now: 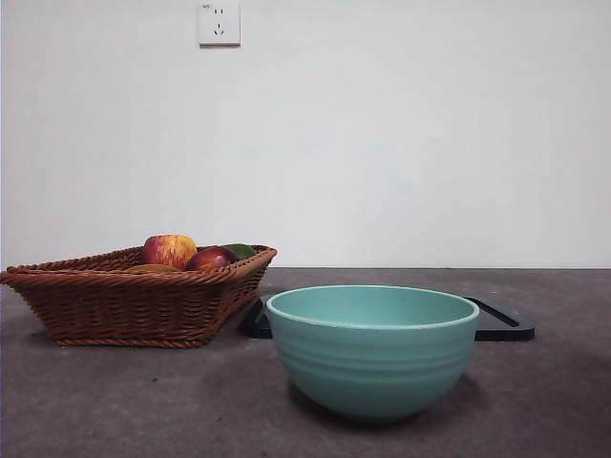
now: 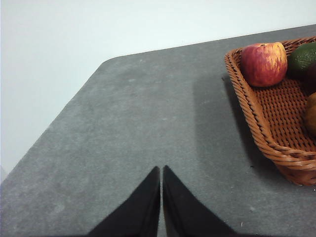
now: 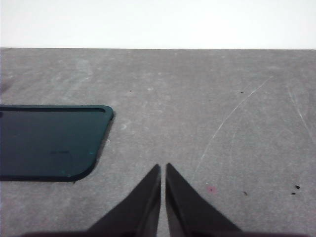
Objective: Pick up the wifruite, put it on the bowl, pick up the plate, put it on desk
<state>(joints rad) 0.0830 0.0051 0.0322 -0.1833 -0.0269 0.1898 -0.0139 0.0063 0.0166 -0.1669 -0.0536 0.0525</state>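
Kiwifruit (image 1: 153, 269) in wicker basket (image 1: 124, 310), left of frame: light, soft-skinned, grip gently across middle. Left gripper (image 2: 161, 170), right gripper (image 3: 163, 168) both closed, empty.

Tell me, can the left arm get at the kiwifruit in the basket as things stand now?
Probably yes. The left claw is shut over bare desk beside the basket, which is open on top. The brown kiwifruit lies at the view's edge, nothing covering it.

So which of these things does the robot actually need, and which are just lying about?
Needed: kiwi in the basket, bowl, dark plate, desk.
Lying about: basket, apple, dark red fruit, green fruit, wall socket.
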